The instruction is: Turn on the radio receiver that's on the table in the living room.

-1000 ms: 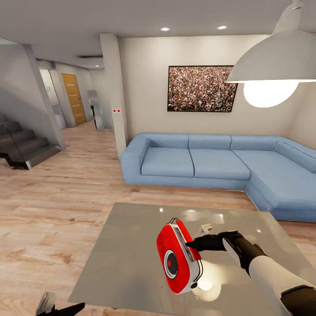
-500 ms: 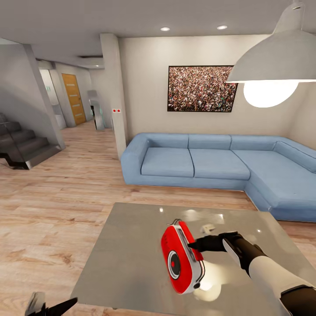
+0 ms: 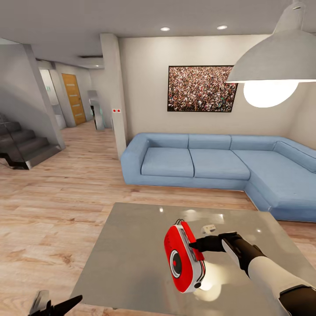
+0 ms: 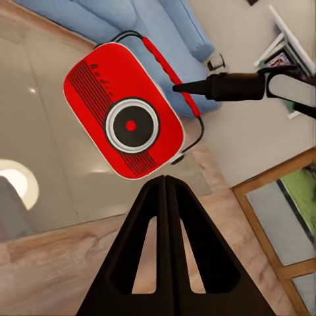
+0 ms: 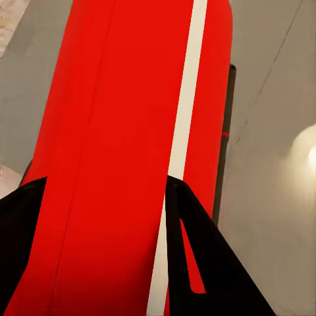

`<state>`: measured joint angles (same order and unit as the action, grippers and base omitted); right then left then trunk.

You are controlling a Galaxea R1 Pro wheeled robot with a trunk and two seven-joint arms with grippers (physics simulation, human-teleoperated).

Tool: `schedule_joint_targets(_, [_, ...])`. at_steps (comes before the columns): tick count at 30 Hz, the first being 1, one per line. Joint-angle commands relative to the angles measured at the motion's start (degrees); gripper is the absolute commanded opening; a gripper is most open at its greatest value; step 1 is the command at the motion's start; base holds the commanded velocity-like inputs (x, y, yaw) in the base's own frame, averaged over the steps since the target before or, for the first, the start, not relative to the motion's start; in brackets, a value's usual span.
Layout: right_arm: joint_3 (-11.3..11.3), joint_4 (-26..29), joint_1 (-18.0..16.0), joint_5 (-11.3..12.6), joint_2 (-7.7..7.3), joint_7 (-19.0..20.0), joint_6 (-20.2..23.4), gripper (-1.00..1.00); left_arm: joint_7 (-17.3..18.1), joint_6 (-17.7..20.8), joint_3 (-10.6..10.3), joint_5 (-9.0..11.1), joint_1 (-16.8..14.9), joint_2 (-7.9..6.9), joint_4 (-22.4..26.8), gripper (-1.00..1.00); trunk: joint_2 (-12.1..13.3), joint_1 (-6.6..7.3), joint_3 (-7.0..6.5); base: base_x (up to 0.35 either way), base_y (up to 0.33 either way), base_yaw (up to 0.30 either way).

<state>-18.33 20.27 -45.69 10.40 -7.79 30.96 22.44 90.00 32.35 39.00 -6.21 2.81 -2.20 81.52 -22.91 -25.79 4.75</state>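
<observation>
Here radio receiver [image 3: 183,259]: glossy red; tilted

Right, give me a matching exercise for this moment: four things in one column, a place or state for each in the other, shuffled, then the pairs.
Things
1. radio receiver
2. left gripper
3. sofa
4. pendant lamp

Places or states
A. lit, hanging at upper right of the head view
B. fingers together, pointing at the dial face
C. against the wall beyond the table
D. clamped by the right gripper

Pairs: 1-D, 2-B, 3-C, 4-A
</observation>
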Motion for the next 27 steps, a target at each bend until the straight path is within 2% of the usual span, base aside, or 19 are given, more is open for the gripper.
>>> schedule_joint_targets(1, [0.14,0.04,-0.02,0.24,0.23,0.04,0.04,-1.0,0.0,0.11,-0.07,0.02,0.0,0.15,0.45,-1.0,-0.01,0.0,0.0,0.0,0.0,0.0])
schedule_joint_targets(4, [0.14,0.0,-0.02,0.24,1.24,0.06,0.07,-1.0,0.0,0.54,-1.51,0.45,0.0,0.61,1.7,-1.0,-0.01,0.0,0.0,0.0,0.0,0.0])
schedule_joint_targets(6, [0.14,-0.14,-0.02,0.24,2.02,0.08,-0.03,-1.0,0.0,0.97,-3.54,1.77,0.0,1.1,2.4,-1.0,-0.01,0.0,0.0,0.0,0.0,0.0])
schedule_joint_targets(9, [0.14,-1.25,-0.02,0.15,2.78,0.13,-0.15,-1.0,0.0,1.22,-4.87,2.84,0.0,1.33,2.78,-1.0,-0.01,0.0,0.0,0.0,0.0,0.0])
schedule_joint_targets(17, [0.05,-1.96,-0.02,-0.02,4.46,0.1,-0.04,-1.0,0.0,1.31,-5.41,3.21,0.0,1.44,2.98,-1.0,-0.01,0.0,0.0,0.0,0.0,0.0])
schedule_joint_targets(27, [0.05,-1.98,-0.02,-0.03,4.71,0.05,0.23,-1.0,0.0,1.31,-5.43,3.22,0.0,1.41,3.03,-1.0,-0.01,0.0,0.0,0.0,0.0,0.0])
